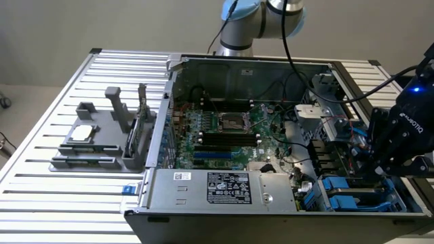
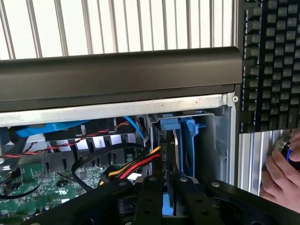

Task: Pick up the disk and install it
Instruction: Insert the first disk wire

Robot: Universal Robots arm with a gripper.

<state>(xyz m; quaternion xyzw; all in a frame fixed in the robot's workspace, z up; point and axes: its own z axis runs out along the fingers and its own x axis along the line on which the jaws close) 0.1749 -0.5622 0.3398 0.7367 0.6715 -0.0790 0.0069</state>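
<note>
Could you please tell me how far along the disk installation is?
Done: pickup, since the gripper is closed on the disk. In hand: the disk stands edge-on inside the drive bay. Left: it is not yet released, and whether it is fully seated is hidden.

Table: you are working on a slatted, pale silver metal table (image 1: 40, 168); its slats run crosswise in the exterior view.
Case: your open computer case (image 1: 244, 68) lies on its side directly on the slats, open face up, covering the middle and the exterior view's right.
Fixture: a grey plastic fixture (image 1: 81, 161) sits on the slats just beside the case, on the exterior view's left.
Keyboard: your wrist view shows a dark keyboard (image 2: 272, 65) lying on the slats next to the case's corner.
</note>
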